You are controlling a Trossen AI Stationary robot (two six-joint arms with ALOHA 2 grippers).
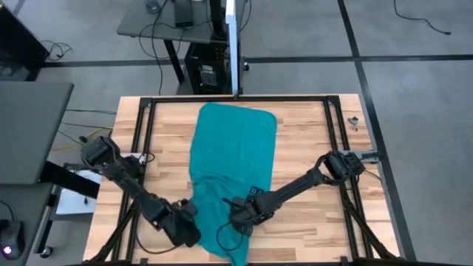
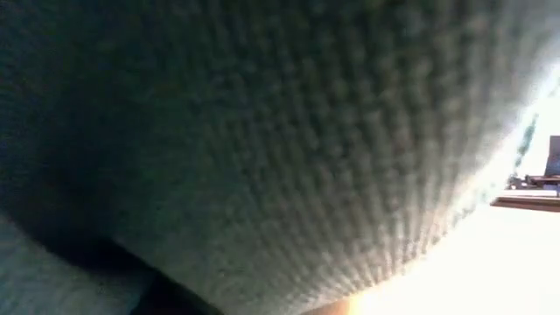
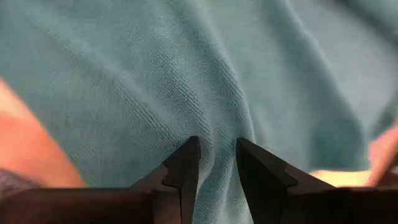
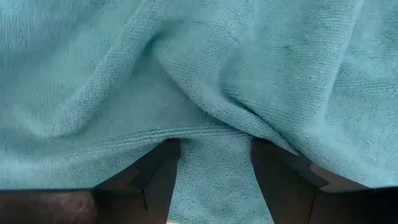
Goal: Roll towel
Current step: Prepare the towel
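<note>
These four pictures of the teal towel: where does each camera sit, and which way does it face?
High view: above, facing straight down on the table, towel, both arms.
Low view: table height; towel weave fills it, no arm visible.
Left wrist view: on the left arm; left gripper part open over a fold.
Right wrist view: on the right arm; right gripper with fabric between its fingers.
Shared: all four show the same towel.

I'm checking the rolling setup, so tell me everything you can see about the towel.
The towel is plain teal, soft, finely ribbed cloth, lying lengthwise down the middle of the wooden table. Its far end lies flat; its near end is bunched and wrinkled, not yet rolled. The left gripper is part open over a fold near its left edge, and the right gripper has cloth between its fingers. It covers the low camera.
</note>
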